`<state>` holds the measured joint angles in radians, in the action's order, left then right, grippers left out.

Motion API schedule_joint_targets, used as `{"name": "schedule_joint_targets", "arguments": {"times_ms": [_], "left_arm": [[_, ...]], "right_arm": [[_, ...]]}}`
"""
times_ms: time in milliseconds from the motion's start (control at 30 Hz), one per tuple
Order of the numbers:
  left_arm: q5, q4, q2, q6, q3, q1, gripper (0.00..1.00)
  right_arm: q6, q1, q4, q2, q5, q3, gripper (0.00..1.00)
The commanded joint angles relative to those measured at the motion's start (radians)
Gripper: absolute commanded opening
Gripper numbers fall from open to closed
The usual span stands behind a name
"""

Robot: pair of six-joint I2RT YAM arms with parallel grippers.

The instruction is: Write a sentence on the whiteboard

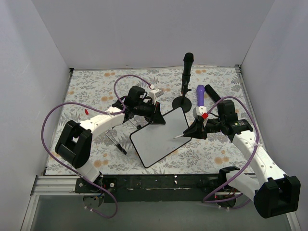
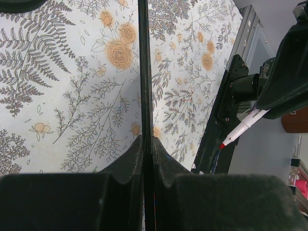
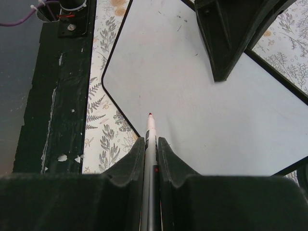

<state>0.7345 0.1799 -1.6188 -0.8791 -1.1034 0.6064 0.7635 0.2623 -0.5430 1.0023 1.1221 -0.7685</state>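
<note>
The whiteboard point(image 1: 159, 144) sits mid-desk between the two arms, with its long axis running from near-left to far-right in the top view. The left gripper point(image 1: 156, 117) is clamped on the board's far long edge. The left wrist view shows the jaws closed on the thin black frame, seen edge-on. The right gripper point(image 1: 192, 131) stands at the board's right short edge and is clamped on a marker point(image 1: 180, 136) that points inward across the board. In the right wrist view the marker's red tip lies over the white face, just inside the board's edge. It cannot be told whether the tip touches the surface. The face reads blank and no part of the sentence is visible, so the writing is judged not yet begun. The coming stroke calls for the tip to meet the face and travel along the long axis, towards the left gripper's side. The right arm is the writing arm and the left steadies the board. A black stand point(image 1: 185, 82) and a purple object point(image 1: 199, 93) sit on the desk point(image 1: 96, 91) beyond the board's far right corner, clear of the stroke path. The left gripper's fingers overlap the face at the far edge, and the right gripper's fingers and marker at the right edge.
</note>
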Motion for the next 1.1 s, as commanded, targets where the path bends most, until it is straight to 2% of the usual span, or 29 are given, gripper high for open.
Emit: {"name": "schedule_joint_targets", "arguments": {"times_ms": [0,367,533,633,767,1067], "left_arm": [[-0.017,-0.013,0.060,0.057,0.014,0.010,0.00],[-0.015,-0.013,0.060,0.052,0.014,0.010,0.00],[-0.017,-0.013,0.063,0.048,0.016,0.010,0.00],[-0.014,-0.020,0.063,0.040,0.022,0.010,0.00],[-0.007,-0.039,0.059,0.019,0.030,0.010,0.00],[-0.007,-0.068,0.057,-0.023,0.043,0.010,0.00]], "right_arm": [[0.010,0.000,0.025,-0.005,0.030,0.008,0.01],[0.007,0.009,0.023,-0.005,0.038,0.000,0.01],[0.011,0.040,-0.015,0.019,-0.013,-0.060,0.01],[0.022,0.077,-0.063,0.039,-0.030,-0.124,0.01],[-0.015,0.171,-0.043,0.056,-0.073,-0.149,0.01],[-0.024,0.316,-0.034,0.101,-0.251,-0.255,0.01]]}}
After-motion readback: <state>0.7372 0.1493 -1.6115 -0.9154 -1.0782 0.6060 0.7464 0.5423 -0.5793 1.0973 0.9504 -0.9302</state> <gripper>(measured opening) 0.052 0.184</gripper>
